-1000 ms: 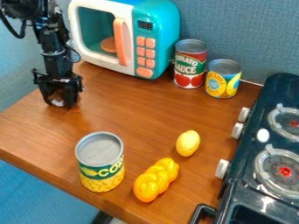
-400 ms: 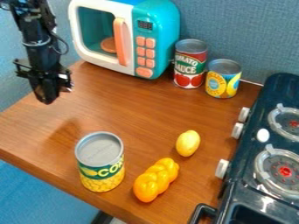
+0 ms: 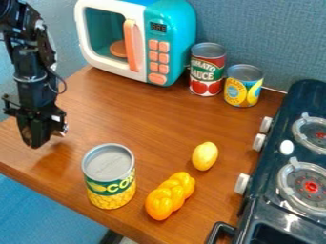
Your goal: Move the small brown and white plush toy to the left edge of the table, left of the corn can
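So on the near part of the counter (image 3: 149, 119) there's a yellow braided toy (image 3: 167, 199), with a green-and-yellow can (image 3: 109, 183) standing just left of it. A toy lemon (image 3: 205, 156) is slightly farther back, left of the stove (image 3: 270, 209). The black gripper (image 3: 36, 142) hangs at the left, nearest that can; can't tell how open it is or if it's holding anything. Far side: two more cans (image 3: 208, 71), right of a teal toy microwave (image 3: 173, 47).
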Controlling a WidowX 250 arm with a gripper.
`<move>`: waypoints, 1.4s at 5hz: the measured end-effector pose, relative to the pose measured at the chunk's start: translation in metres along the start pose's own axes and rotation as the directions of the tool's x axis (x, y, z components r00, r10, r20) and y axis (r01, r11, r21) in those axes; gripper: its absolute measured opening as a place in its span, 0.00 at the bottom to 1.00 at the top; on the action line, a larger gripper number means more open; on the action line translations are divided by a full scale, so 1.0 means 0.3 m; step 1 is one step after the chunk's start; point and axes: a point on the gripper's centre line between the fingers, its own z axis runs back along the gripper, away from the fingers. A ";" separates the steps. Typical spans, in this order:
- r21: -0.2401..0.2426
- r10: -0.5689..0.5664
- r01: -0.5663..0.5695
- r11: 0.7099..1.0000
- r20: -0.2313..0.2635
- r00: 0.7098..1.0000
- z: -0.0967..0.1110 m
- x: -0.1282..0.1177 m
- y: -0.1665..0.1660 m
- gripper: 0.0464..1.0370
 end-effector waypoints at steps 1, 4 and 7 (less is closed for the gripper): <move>-0.006 -0.010 0.009 1.000 -0.050 0.999 -0.036 -0.049 -0.014 0.12; -0.035 0.075 -0.079 0.996 -0.092 0.993 -0.041 -0.089 0.015 0.43; -0.197 0.154 -0.129 0.972 0.117 0.981 0.149 -0.019 -0.016 0.97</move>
